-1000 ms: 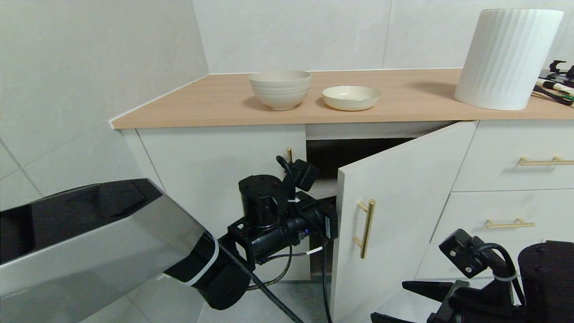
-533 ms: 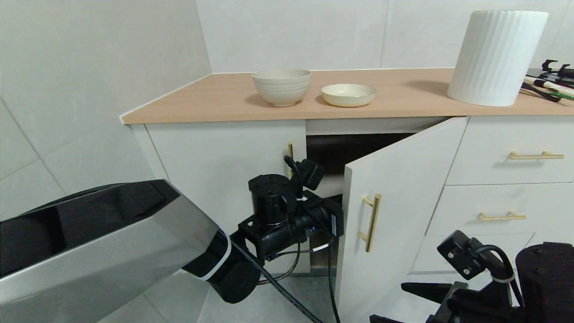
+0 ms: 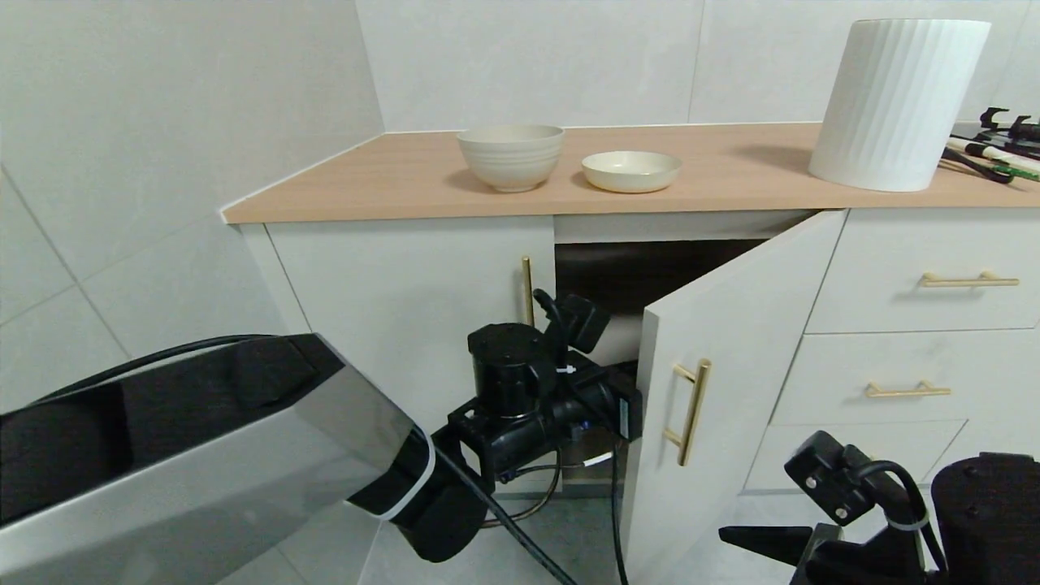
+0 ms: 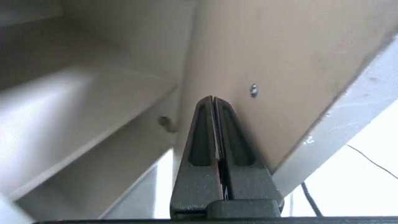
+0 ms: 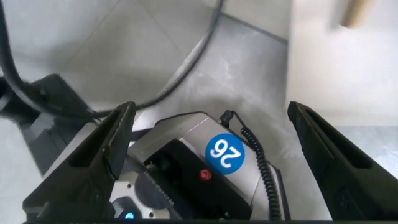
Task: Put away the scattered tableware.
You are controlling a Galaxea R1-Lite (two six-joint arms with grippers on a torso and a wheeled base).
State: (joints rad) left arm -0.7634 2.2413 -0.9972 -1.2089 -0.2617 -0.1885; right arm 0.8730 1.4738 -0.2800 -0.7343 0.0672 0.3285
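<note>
Now we see the ribbed bowl (image 3: 511,156) and the shallow dish (image 3: 631,171) sitting side by side, not touching, on the wooden table (image 3: 390,183), just above the cabinet door (image 3: 731,341) that stands ajar. Our left gripper (image 4: 214,146), fingers pressed together with nothing between them, sits low behind that door's free edge, close to its inner face, though we cannot tell whether it touches, while our right gripper (image 5: 211,155) hangs near the floor on the door's outer side, fingers spread wide and empty.
</note>
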